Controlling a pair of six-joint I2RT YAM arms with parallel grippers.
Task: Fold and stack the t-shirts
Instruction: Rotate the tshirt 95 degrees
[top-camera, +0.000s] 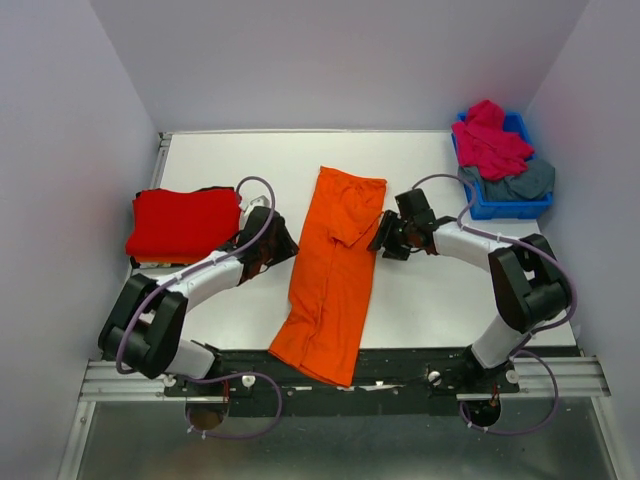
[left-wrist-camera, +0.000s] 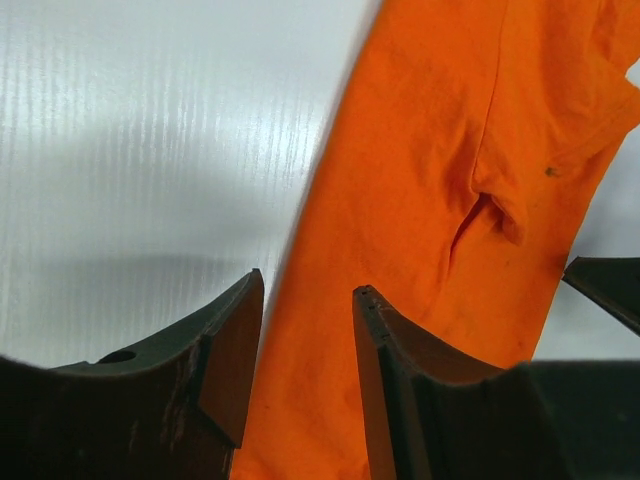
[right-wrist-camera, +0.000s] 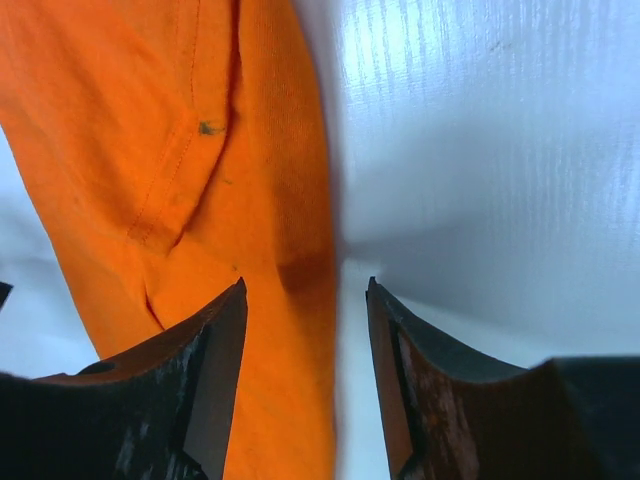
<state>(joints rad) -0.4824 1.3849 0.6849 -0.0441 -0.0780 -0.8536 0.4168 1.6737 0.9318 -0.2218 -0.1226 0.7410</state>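
Mid-counter, running down to the near edge: orange t-shirt (top-camera: 335, 270), lying as a long narrow strip, one sleeve turned in on top, its near end draped over the near edge. Left jaws sit just beside its left long side and right jaws just beside its right long side, closer to the far end. Both pairs stand apart with nothing clamped; the cloth lies free below them. Left arm (top-camera: 215, 270) and right arm (top-camera: 470, 245) reach in from the near corners.

Left edge of the counter (top-camera: 250, 160): red t-shirt (top-camera: 180, 225), folded flat. Far right corner: blue bin (top-camera: 510, 208) holding magenta-pink t-shirt (top-camera: 490, 140) and grey-blue t-shirt (top-camera: 525, 182), heaped unfolded.

Judgement: lengthwise fold looks done, crosswise fold is due. Next move calls for both jaws to pinch the two long sides near mid-length, bring one end over the other squarely, then carry the bundle onto the red one.
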